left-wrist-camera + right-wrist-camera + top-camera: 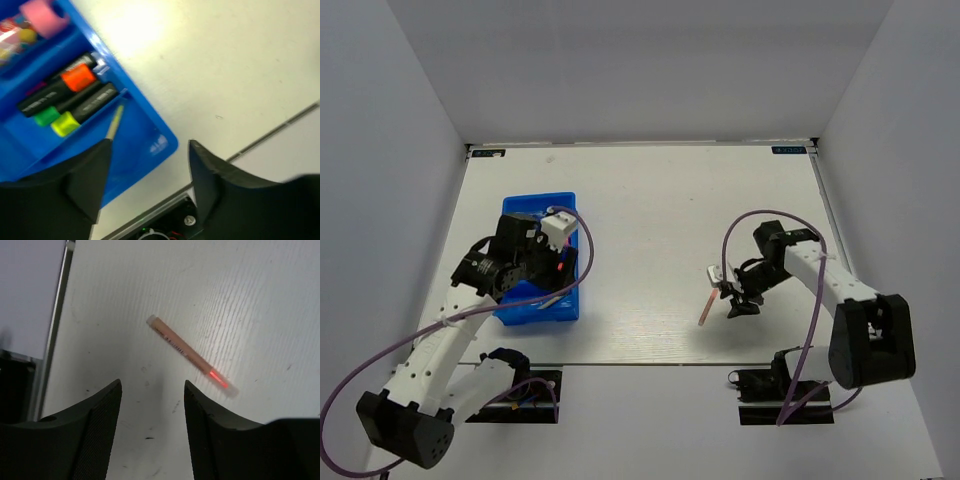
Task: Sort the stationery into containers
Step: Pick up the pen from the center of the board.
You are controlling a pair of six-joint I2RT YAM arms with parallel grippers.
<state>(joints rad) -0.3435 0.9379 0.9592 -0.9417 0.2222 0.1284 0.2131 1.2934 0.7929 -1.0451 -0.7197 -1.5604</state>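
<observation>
Right wrist view: the right gripper [151,390] hangs open and empty, so that the pink stick [190,352] lies ahead of it, alone on the table [260,285] with nothing blocking (a free approach, I judge). The left gripper [150,145], open too, hovers over the blue tray [150,125], where highlighters [75,95] lie sorted; the blurred far compartment perhaps holds a pink tube.

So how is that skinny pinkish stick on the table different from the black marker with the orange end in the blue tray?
The pinkish stick is thin and pale nearly all along; the orange-ended marker is thicker and mostly black. The stick lies alone on the white table; the marker lies inside the blue tray, packed against other markers. Both lie flat, and nothing grips either one.
</observation>
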